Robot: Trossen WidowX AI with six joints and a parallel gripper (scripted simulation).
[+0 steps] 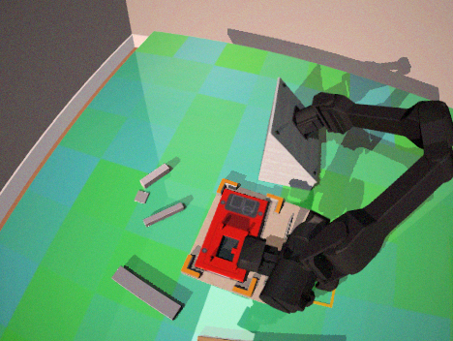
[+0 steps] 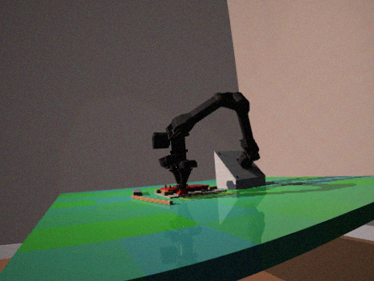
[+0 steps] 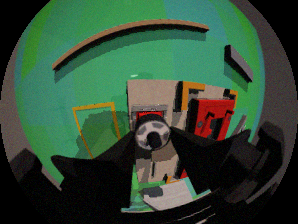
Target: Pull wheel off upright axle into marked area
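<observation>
We see black arm bent low over green checkered surface [image 1: 97, 145]. Tool [image 3: 154, 137] points straight down, pinching grey wheel [image 3: 153, 133] from both sides (dark hub faces wrist camera). Wheel sits at beige board [image 1: 286, 215], beside red block [image 1: 232, 232]. Orange-outlined marked area [image 3: 93, 125] lies just beside board.

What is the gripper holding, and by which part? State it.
The gripper is shut on the wheel, fingers on opposite sides of its rim, above the axle.

Green checkered table [image 1: 97, 145] carries grey blocks [image 1: 155, 175], a beige board [image 1: 286, 218], and a wedge base [image 1: 283, 145]
</observation>
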